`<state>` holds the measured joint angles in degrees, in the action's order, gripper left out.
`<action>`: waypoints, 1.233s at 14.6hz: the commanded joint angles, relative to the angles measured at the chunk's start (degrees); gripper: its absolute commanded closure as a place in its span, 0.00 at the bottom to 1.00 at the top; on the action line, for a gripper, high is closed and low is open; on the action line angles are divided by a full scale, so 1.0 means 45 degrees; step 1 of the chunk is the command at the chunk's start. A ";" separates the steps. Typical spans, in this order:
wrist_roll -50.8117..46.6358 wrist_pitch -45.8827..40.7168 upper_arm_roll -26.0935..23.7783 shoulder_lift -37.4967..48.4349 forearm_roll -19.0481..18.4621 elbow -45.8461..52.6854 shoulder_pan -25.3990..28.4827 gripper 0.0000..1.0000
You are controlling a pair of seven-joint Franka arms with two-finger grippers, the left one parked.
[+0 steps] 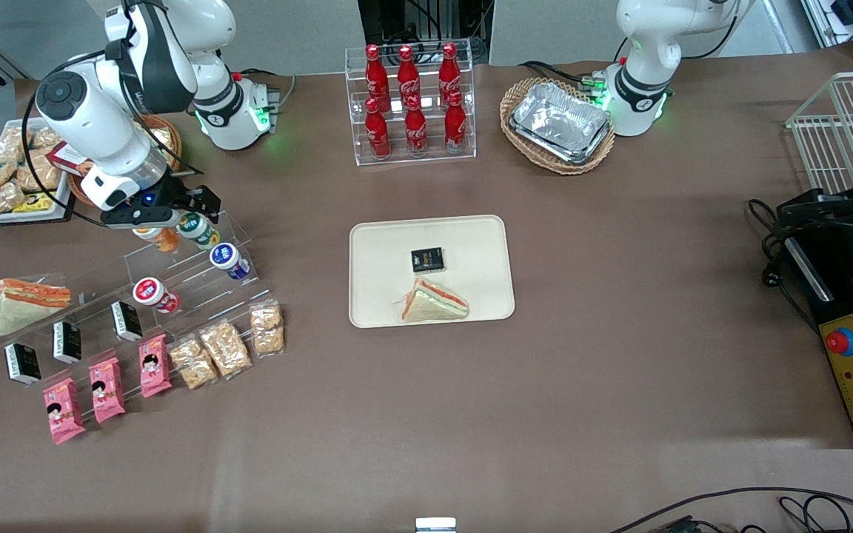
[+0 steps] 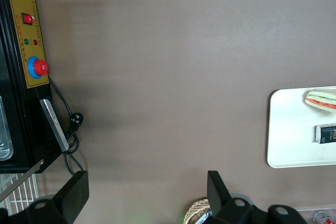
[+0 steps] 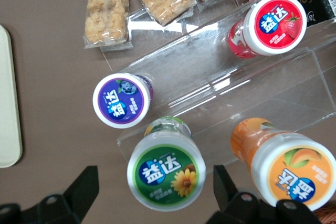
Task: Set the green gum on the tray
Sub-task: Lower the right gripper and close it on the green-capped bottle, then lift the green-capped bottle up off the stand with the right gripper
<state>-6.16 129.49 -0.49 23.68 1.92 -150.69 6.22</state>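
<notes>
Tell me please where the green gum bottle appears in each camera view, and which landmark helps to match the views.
Front view: the green gum stands on the clear stepped rack, just beneath the pincer, beside the orange-lidded bottle.
Right wrist view: the green gum sits between the open pincer's fingers, not yet gripped.
Left wrist view: not in it.
Shared landmark: the tray, whose edge shows in all three.
</notes>
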 commanded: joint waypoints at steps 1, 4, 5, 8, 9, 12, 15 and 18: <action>-0.0233 0.0386 0.0051 -0.0029 -0.0094 -0.0223 0.0121 0.21; -0.0214 0.0288 0.0051 -0.0067 -0.0094 -0.0223 0.0121 0.63; -0.0213 0.0288 0.0051 -0.0087 -0.0094 -0.0204 0.0121 0.73; -0.0194 0.0230 0.0070 -0.0126 -0.0094 -0.0165 0.0101 0.75; -0.0078 0.0094 0.0109 -0.0107 -0.0094 -0.0049 0.0101 0.76; -0.0018 -0.1696 0.0148 -0.0087 -0.0016 0.1334 0.0101 0.75; -0.0018 -0.3515 0.0129 -0.0107 0.0004 0.3013 0.0101 0.75; -0.0018 -0.5408 0.0129 -0.0359 0.0023 0.4925 0.0082 0.75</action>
<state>-6.35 113.25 -0.36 23.92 1.92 -137.29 6.26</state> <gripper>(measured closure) 0.410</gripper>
